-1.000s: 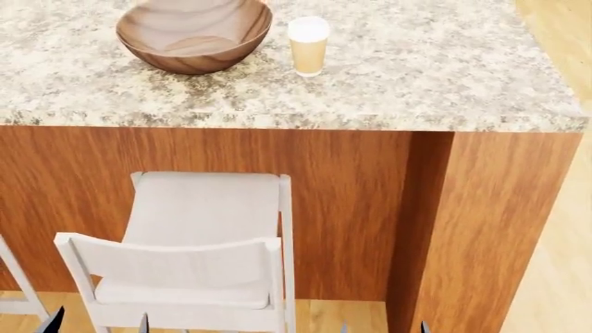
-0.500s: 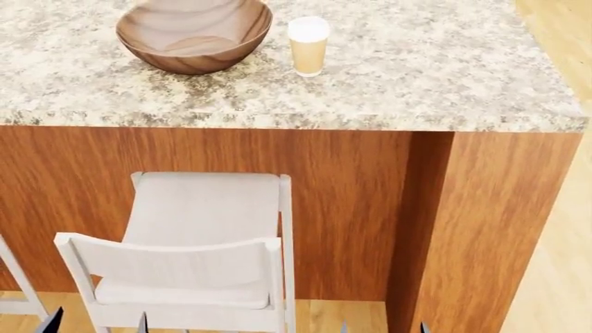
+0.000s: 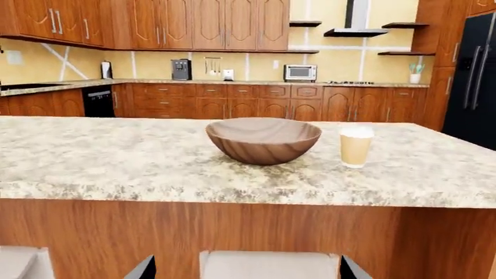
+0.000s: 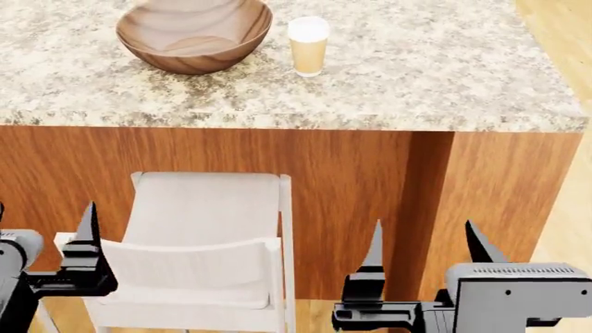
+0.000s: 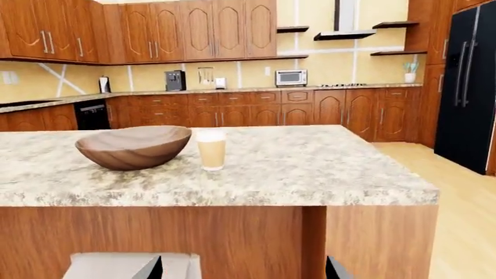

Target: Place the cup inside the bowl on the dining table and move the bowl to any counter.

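Note:
The wooden bowl [image 4: 194,35] sits on the dining table [image 4: 416,83], with the lidded tan cup [image 4: 308,45] upright just to its right, a little apart from it. Both also show in the left wrist view, bowl [image 3: 263,139] and cup [image 3: 356,146], and in the right wrist view, bowl [image 5: 133,146] and cup [image 5: 211,149]. My left gripper [image 4: 44,215] and right gripper [image 4: 423,232] are open and empty. They are low in front of the table's wood side, below the top. The counter [image 3: 256,83] runs along the yellow tiled back wall.
A white stool [image 4: 204,236] stands against the table side between my grippers, and part of another stool [image 4: 14,277] shows at the left. A black fridge [image 5: 465,87] stands at the far right. A microwave [image 3: 300,72] and a coffee maker [image 3: 181,69] sit on the counter.
Both grippers have risen from the bottom edge of the head view and now show up to their wrists. The bowl and the cup have not moved.

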Robot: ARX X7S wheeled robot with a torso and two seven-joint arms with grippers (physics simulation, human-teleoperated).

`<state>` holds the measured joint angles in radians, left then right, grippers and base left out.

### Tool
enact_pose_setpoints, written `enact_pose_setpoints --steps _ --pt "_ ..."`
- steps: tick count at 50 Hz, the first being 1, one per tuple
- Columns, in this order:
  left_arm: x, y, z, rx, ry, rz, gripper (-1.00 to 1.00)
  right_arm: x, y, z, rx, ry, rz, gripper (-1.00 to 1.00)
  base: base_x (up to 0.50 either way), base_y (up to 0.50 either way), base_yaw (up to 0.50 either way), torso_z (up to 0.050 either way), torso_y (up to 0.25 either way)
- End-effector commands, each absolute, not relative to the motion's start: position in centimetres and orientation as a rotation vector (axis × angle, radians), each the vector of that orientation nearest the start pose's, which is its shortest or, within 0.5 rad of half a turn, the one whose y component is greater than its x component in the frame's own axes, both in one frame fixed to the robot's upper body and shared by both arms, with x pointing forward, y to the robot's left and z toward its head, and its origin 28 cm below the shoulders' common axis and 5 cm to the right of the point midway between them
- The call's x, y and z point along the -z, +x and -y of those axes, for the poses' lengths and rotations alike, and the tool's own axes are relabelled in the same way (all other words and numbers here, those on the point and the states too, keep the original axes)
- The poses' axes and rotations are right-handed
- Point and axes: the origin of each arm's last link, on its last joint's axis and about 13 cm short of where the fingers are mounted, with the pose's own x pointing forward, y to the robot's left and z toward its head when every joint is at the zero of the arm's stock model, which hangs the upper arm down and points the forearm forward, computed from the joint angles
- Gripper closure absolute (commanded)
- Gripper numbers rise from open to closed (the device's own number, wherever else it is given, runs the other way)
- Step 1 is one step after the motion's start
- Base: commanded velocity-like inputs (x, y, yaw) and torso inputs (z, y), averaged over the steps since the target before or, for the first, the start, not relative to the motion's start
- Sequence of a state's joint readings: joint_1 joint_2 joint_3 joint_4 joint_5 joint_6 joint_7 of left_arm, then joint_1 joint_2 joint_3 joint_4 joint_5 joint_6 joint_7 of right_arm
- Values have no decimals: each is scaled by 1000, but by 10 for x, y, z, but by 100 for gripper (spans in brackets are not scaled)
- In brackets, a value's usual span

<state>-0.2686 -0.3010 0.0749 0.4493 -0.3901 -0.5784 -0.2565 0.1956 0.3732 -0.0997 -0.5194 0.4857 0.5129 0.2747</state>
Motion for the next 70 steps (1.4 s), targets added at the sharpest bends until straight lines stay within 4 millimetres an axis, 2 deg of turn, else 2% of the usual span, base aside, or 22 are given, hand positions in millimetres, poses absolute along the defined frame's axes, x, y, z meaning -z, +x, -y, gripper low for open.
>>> enact_pose_setpoints --steps 1,3,4,9,11,16,20,26,32,36,43,51,58,70 --pt "-216 261 -251 68 -5 139 -100 -218 217 153 -96 -73 157 -100 0 0 0 0 0" --pt "-227 271 -257 78 -49 83 -100 -233 215 164 -77 -81 146 -100 0 0 0 0 0" --pt "-231 274 -260 89 4 98 -100 -238 214 168 -78 -74 155 -100 0 0 0 0 0" --pt "-259 292 -272 67 5 86 -100 -266 203 182 -28 -106 202 -100 0 0 0 0 0" --pt "-270 294 -275 85 -33 63 -100 -268 200 187 -33 -68 182 -100 0 0 0 0 0" --pt "-281 298 -287 54 24 47 -100 -281 191 203 -31 -58 135 -100 0 0 0 0 0" --pt "-292 302 -297 25 44 60 -100 -281 184 210 -10 -77 95 -100 0 0 0 0 0" --pt "-280 297 -299 21 48 25 -100 -291 188 212 0 -85 87 -100 0 0 0 0 0" --pt "-266 287 -302 17 36 3 -100 -319 196 211 -28 -117 104 -100 0 0 0 0 0" --pt "-268 285 -302 21 57 7 -100 -307 200 214 -32 -92 46 -100 0 0 0 0 0" --pt "-258 285 -302 18 59 -4 -100 -306 200 214 -40 -106 39 -100 186 89 0 0 0" --pt "-258 288 -304 17 68 -6 -100 -299 201 210 -72 -104 25 -100 438 266 0 0 0" --pt "-266 295 -302 26 83 19 -100 -296 200 213 -54 -99 23 -100 375 451 0 0 0" --pt "-258 291 -301 45 77 -6 -100 -292 194 214 -52 -92 20 -100 498 281 0 0 0"
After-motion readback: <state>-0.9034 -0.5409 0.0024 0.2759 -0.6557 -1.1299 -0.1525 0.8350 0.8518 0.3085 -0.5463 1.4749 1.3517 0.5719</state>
